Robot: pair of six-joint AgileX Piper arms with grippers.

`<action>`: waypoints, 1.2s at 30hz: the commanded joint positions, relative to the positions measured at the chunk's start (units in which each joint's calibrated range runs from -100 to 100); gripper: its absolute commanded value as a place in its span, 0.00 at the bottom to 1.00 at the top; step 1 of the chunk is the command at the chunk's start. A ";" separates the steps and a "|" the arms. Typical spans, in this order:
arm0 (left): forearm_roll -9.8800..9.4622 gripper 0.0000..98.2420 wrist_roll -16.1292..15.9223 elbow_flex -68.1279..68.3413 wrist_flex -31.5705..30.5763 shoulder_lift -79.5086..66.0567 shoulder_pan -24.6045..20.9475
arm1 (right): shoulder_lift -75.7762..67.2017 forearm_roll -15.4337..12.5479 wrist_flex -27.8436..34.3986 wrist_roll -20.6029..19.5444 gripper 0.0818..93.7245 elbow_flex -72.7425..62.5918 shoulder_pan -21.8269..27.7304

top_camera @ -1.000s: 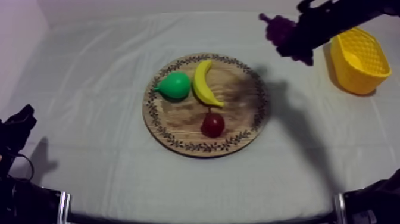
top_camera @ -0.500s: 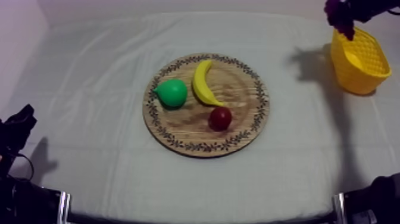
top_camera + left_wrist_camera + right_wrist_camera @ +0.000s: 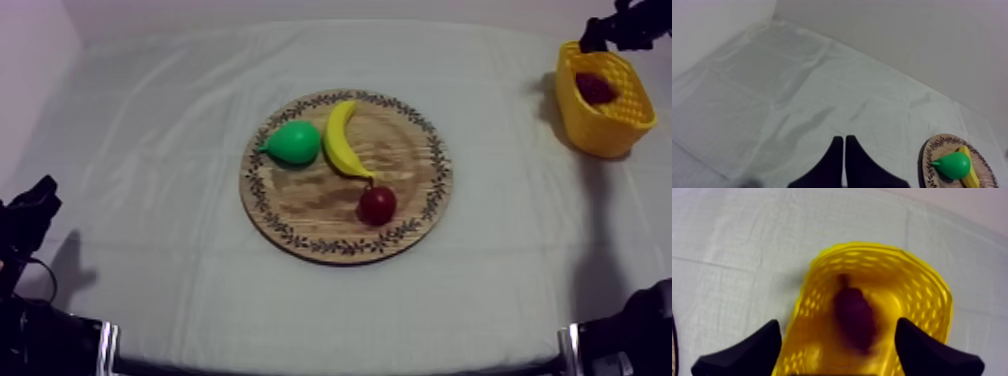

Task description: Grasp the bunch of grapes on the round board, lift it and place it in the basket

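Grey-white cloth (image 3: 150, 120), far right corner: right gripper (image 3: 837, 324) is hovering, fingers spread, over the yellow basket (image 3: 912, 273).
The bunch of grapes (image 3: 854, 315) is lying inside the basket, below the fingers. Well apart, the wooden board (image 3: 300, 215) is carrying a pear (image 3: 293, 144), banana (image 3: 343, 138) and small red fruit (image 3: 377, 205). The left gripper (image 3: 843, 140) is resting pressed together, away from the board.

Cloth (image 3: 500, 120) between board (image 3: 305, 205) and basket (image 3: 592, 133) — open.
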 commanded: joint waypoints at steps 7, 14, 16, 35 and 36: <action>0.01 0.00 -0.01 0.00 -0.01 0.05 -0.03 | -8.75 -2.35 -2.28 1.33 0.79 7.83 -0.66; 0.01 0.00 -0.01 0.00 -0.01 0.05 -0.03 | -23.31 -5.08 -4.87 2.18 0.60 19.84 -3.28; 0.01 0.00 0.00 0.00 -0.01 0.05 -0.03 | -27.59 -5.33 -5.78 1.53 0.52 23.44 -4.46; 0.01 0.00 0.01 0.00 -0.01 0.05 -0.03 | -64.69 0.97 -20.01 -9.67 0.06 62.42 -16.04; 0.01 0.00 0.01 0.00 -0.01 0.05 -0.03 | -66.38 1.11 -20.15 -9.90 0.05 64.23 -16.22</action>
